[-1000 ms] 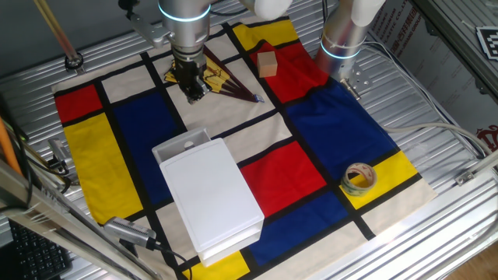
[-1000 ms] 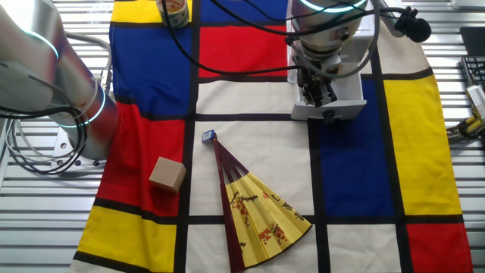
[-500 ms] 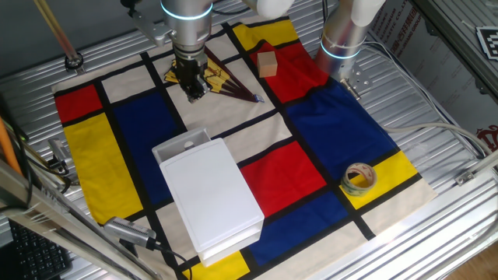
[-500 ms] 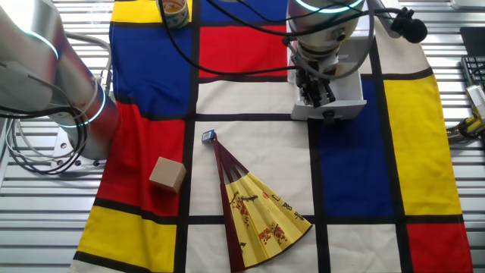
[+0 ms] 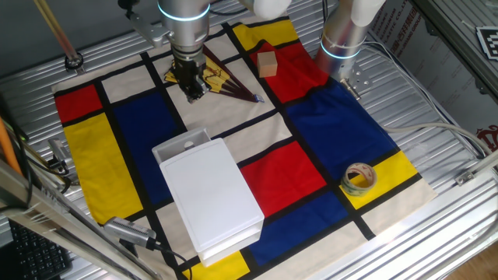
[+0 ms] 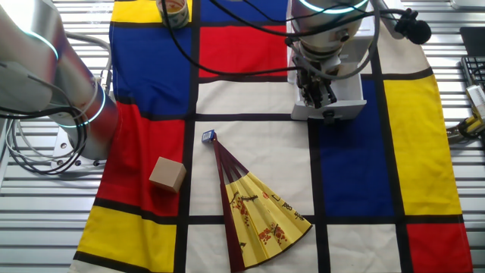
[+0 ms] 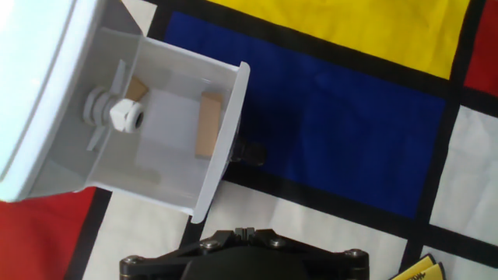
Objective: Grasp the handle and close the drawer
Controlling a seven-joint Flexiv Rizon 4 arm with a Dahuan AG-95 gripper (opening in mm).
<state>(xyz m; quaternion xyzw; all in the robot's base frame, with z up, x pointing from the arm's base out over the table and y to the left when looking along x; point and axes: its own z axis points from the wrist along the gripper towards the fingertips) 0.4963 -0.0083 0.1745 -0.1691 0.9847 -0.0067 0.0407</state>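
Chequered cloth (image 5: 327, 132) in red, blue, yellow and cream, crossed by black bands, covers the table. On it lies the flat white box (image 5: 218, 198). The drawer (image 5: 181, 147) is pulled out of the box's 11 o'clock end in one fixed view and stands open. In the hand view its white tray (image 7: 167, 136) shows tan patches and a white fitting inside. A yellow folding fan (image 6: 258, 212) lies spread at 7 o'clock from the drawer in the other fixed view. The gripper (image 5: 194, 93) hangs over the cloth at 12 o'clock from the drawer, apart from it; I cannot tell whether its fingers are apart or together. A tape roll (image 5: 359, 179) sits at 3 o'clock from the box. A tan wooden cube (image 5: 268, 64) sits at 2 o'clock from the gripper. The handle (image 7: 250, 152), a small shadowed knob, juts from the drawer's front face, with nothing touching it.
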